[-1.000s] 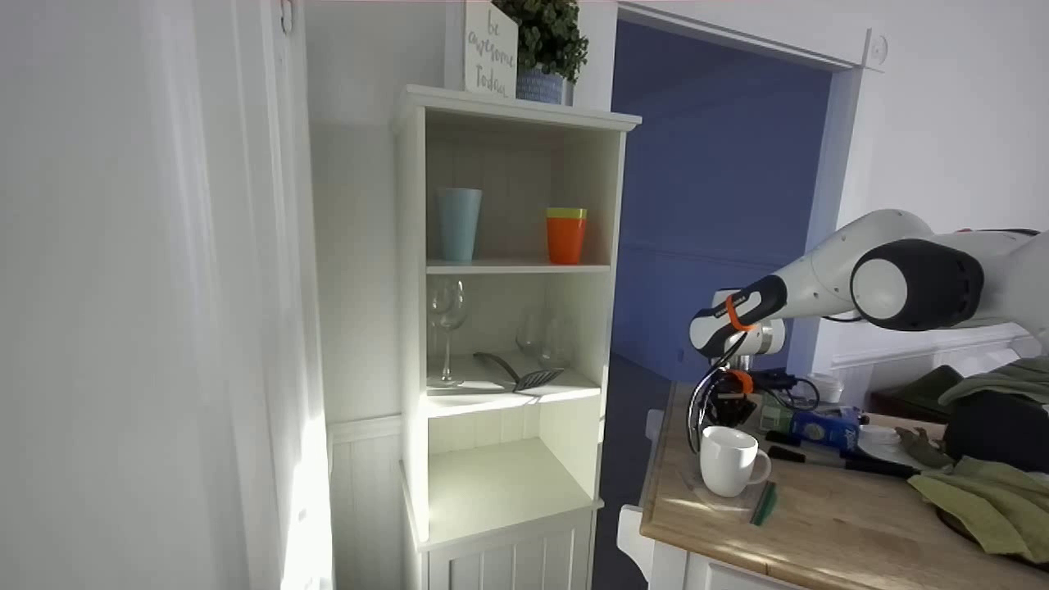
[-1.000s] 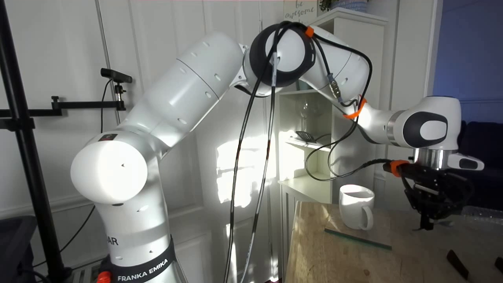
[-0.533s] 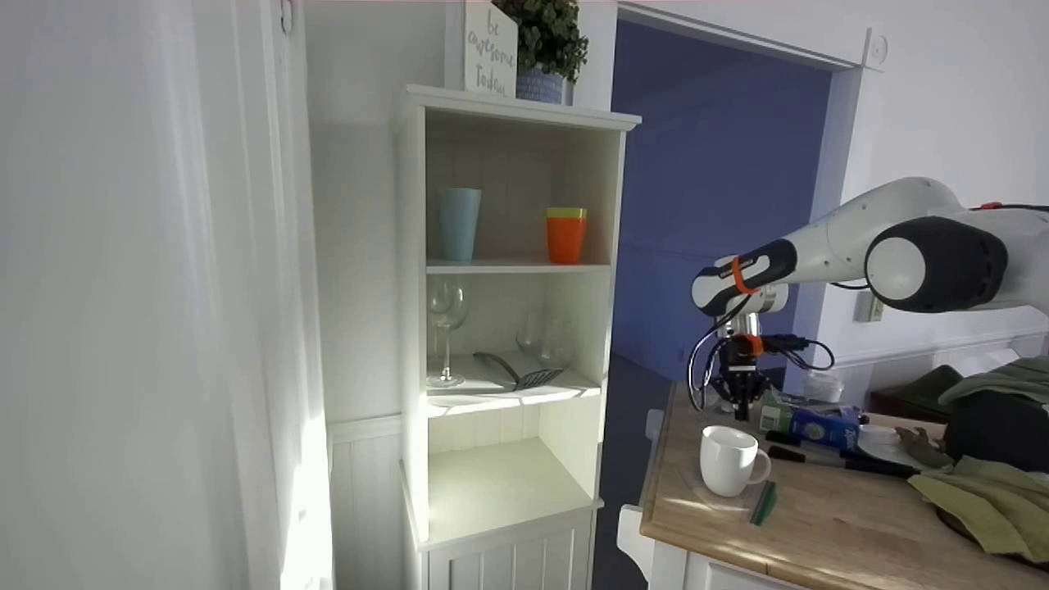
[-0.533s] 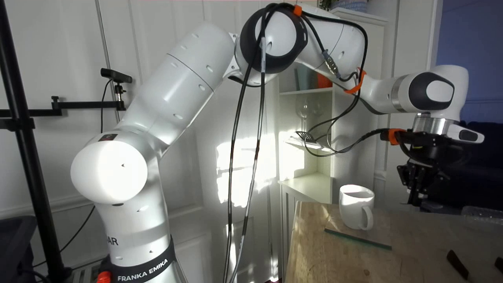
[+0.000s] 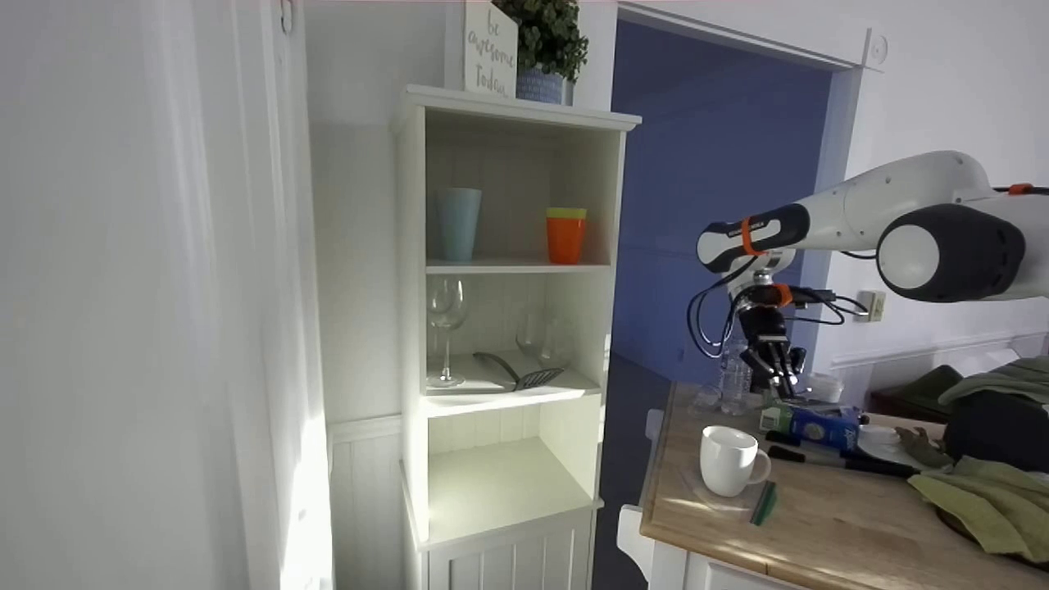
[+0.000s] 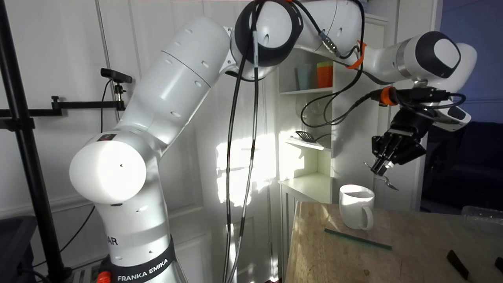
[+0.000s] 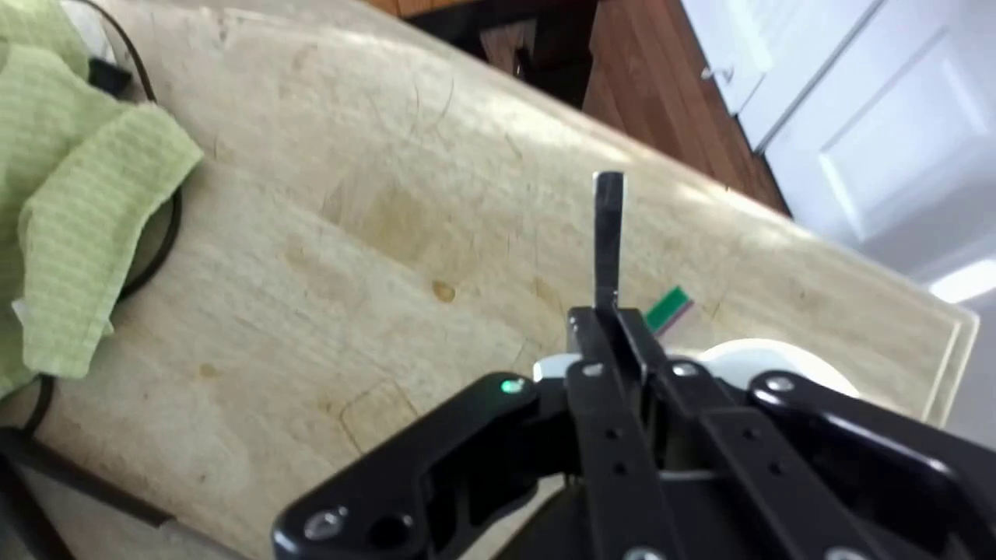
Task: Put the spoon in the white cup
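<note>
The white cup (image 5: 726, 463) stands upright on the wooden counter, its handle at the side. It shows in both exterior views (image 6: 353, 210); in the wrist view its rim (image 7: 778, 359) is partly hidden behind a finger. My gripper (image 6: 379, 168) is shut on the metal spoon (image 6: 387, 182) and holds it in the air, above the level of the cup's rim and to the side of the cup. In the wrist view a straight flat end of the spoon (image 7: 608, 233) sticks out past the fingertips (image 7: 611, 315). The gripper is tilted and also shows in an exterior view (image 5: 777, 385).
A green strip (image 5: 764, 503) lies beside the cup. A blue box (image 5: 822, 428), a clear bottle (image 5: 734, 381), dark-handled tools (image 5: 877, 467) and green cloths (image 5: 979, 508) are on the counter. A shelf unit (image 5: 516, 269) holds a light-blue cup (image 5: 460, 225), an orange cup (image 5: 565, 238) and glasses.
My gripper has risen from low near the counter and has tilted, carrying the spoon up with it. The white cup has not moved.
</note>
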{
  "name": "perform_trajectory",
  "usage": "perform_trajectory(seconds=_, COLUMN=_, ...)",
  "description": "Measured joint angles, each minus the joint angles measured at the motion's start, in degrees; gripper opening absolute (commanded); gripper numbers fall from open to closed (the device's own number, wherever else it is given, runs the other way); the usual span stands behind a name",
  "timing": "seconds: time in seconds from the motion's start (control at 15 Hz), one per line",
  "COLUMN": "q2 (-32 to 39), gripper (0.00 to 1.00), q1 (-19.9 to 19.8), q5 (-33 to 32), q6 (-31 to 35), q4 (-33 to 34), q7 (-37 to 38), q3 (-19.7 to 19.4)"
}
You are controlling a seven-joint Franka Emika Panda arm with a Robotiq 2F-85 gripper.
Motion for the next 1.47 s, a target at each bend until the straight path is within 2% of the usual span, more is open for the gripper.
perform_trajectory(seconds=0.2, q2=0.74, gripper=0.04, q1=-0.41, q5=1.28, q6=-9.19, q4=2.36, q7=-0.39, q3=0.45)
perform_trajectory(seconds=0.33, q2=1.33, gripper=0.04, q1=-0.43, q5=3.86, q6=-11.27, q4=2.78, q7=0.46, q3=0.84)
perform_trajectory(seconds=0.6, q2=3.07, gripper=0.03, q1=-0.29, q5=10.21, q6=-10.83, q4=2.77, q7=3.85, q3=1.82)
perform_trajectory(seconds=0.8, q2=4.47, gripper=0.04, q1=-0.19, q5=14.55, q6=-6.98, q4=2.73, q7=5.7, q3=2.35)
perform_trajectory(seconds=1.47, q2=8.2, gripper=0.04, q1=0.59, q5=15.17, q6=-1.98, q4=2.79, q7=13.03, q3=2.66)
